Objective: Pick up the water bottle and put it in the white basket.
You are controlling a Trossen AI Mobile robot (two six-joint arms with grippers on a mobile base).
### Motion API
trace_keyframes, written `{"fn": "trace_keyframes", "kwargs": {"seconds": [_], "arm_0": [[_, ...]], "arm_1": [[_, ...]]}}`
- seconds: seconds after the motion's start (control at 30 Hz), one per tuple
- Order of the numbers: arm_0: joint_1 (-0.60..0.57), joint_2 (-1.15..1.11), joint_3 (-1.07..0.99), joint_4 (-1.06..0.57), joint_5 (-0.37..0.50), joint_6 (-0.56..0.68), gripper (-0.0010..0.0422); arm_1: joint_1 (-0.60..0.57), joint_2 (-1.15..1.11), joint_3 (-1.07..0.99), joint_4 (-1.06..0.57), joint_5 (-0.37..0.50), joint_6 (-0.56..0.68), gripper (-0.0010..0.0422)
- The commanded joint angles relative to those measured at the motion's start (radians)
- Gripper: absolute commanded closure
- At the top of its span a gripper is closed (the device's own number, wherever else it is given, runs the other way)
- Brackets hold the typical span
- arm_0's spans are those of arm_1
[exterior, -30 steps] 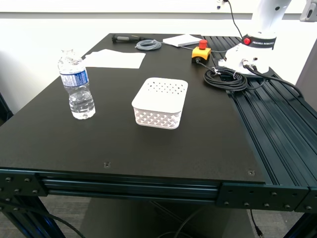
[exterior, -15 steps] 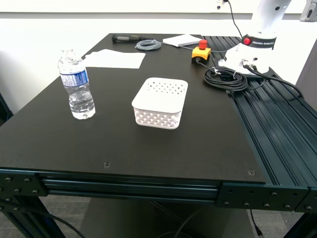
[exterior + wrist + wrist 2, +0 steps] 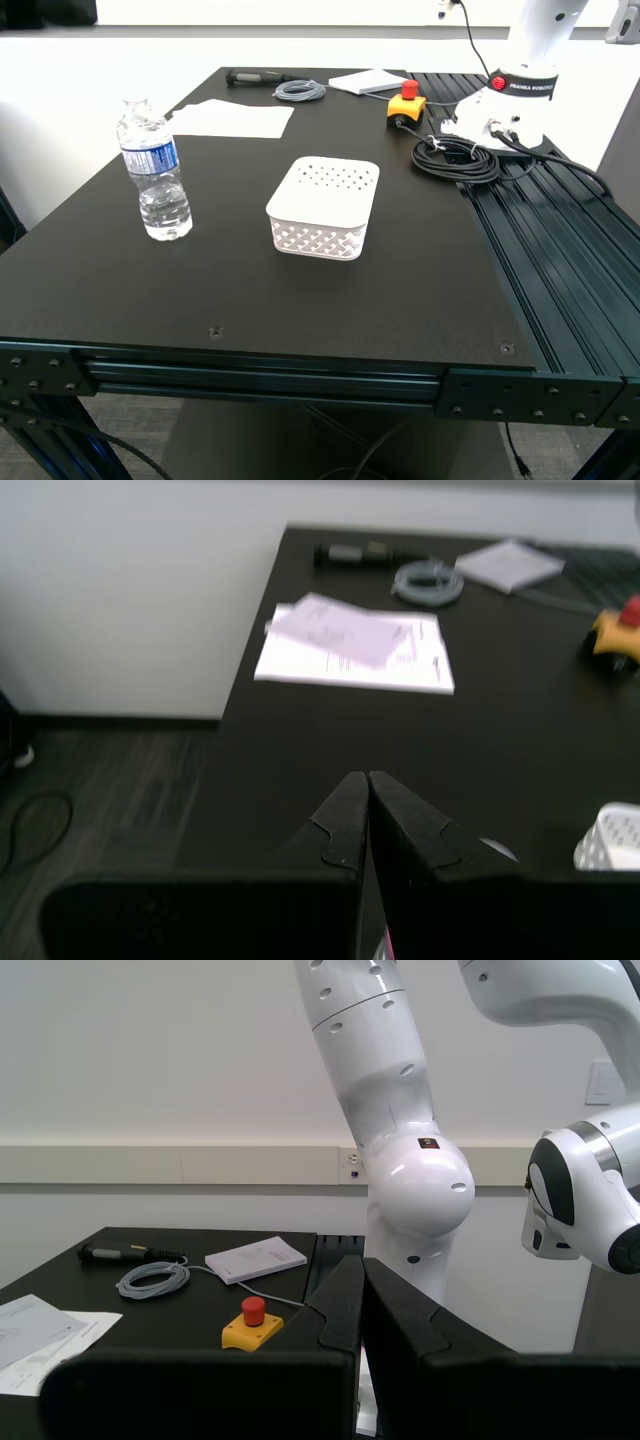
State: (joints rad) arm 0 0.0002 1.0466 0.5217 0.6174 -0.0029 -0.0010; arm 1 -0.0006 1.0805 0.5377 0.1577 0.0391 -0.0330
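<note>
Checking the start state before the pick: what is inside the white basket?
Nothing can be seen inside: the white basket stands upright with its opening up, and its inside is in view and empty. The water bottle stands apart on the table.

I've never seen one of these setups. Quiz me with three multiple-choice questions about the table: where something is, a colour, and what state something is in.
1. Where does the bottle stand relative to the basket in the exterior view?
A. Inside it
B. To its left
C. To its right

2. What colour is the button on the yellow box?
A. Red
B. Green
C. Blue

3. How is the basket lying?
A. Opening up
B. On its side
C. Upside down

Answers: 1 B, the bottle stands apart from the basket. 2 A, the button is red. 3 A, its opening faces up.
</note>
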Motion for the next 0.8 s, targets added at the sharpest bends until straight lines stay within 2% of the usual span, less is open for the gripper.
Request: {"fn": "trace_keyframes", "kwargs": {"seconds": [0.03, 0.13, 0.33, 0.47, 0.67, 0.8], "arm_0": [[0.0, 0.0, 0.001, 0.003, 0.0, 0.0, 0.0412], [0.0, 0.0, 0.001, 0.003, 0.0, 0.0, 0.0412], [0.0, 0.0, 0.001, 0.003, 0.0, 0.0, 0.0412], [0.0, 0.0, 0.001, 0.003, 0.0, 0.0, 0.0412], [0.0, 0.0, 0.001, 0.002, 0.0, 0.0, 0.0412], [0.0, 0.0, 0.001, 0.003, 0.0, 0.0, 0.0412]], "arm_1": [[0.0, 0.053, 0.0, -0.009, 0.02, -0.017, 0.0413], [-0.001, 0.103, -0.001, -0.011, 0.105, -0.021, 0.0412], [-0.002, 0.14, -0.001, -0.01, 0.14, -0.024, 0.0397], [-0.002, 0.163, -0.001, 0.004, 0.181, -0.024, 0.0353], [-0.002, 0.24, -0.001, 0.05, 0.192, -0.042, 0.0273], [-0.002, 0.287, -0.001, 0.103, 0.193, -0.044, 0.0234]]}}
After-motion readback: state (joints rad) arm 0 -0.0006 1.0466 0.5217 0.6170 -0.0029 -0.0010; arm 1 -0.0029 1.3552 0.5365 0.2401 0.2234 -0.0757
